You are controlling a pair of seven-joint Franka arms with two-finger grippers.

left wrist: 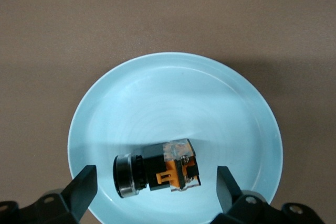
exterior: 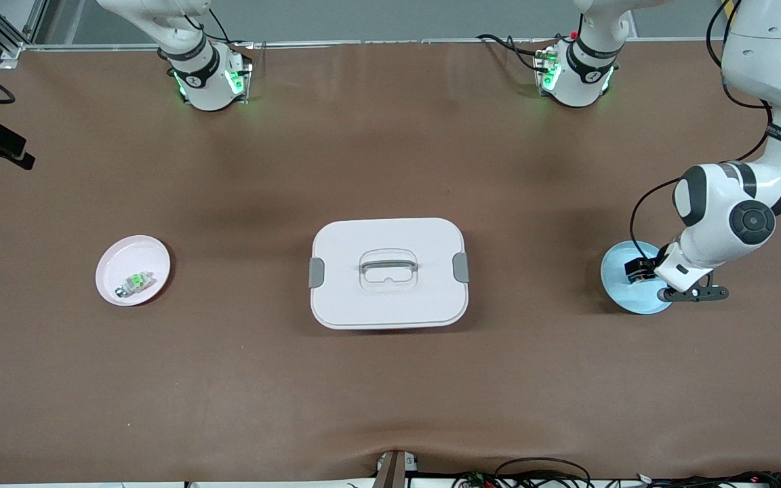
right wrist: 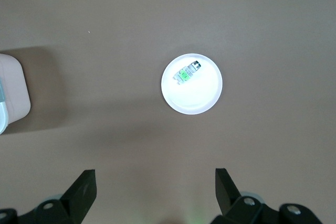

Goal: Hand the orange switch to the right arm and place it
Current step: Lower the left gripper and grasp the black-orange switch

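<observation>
The orange switch [left wrist: 157,169], a small black block with an orange middle and a metal-ringed end, lies on its side in the light blue plate [left wrist: 178,93] at the left arm's end of the table. My left gripper [left wrist: 156,182] is open and low over the plate, one finger on each side of the switch, not touching it. In the front view the left gripper [exterior: 641,270] covers the switch on the blue plate [exterior: 617,288]. My right gripper [right wrist: 156,182] is open and empty, high over bare table, and shows at the far left edge of the front view.
A white lidded box [exterior: 388,271] with a grey handle stands mid-table. A pink plate [exterior: 153,254] at the right arm's end holds a clear-and-green small part [exterior: 134,281]; both show in the right wrist view, plate [right wrist: 199,100] and part [right wrist: 185,73].
</observation>
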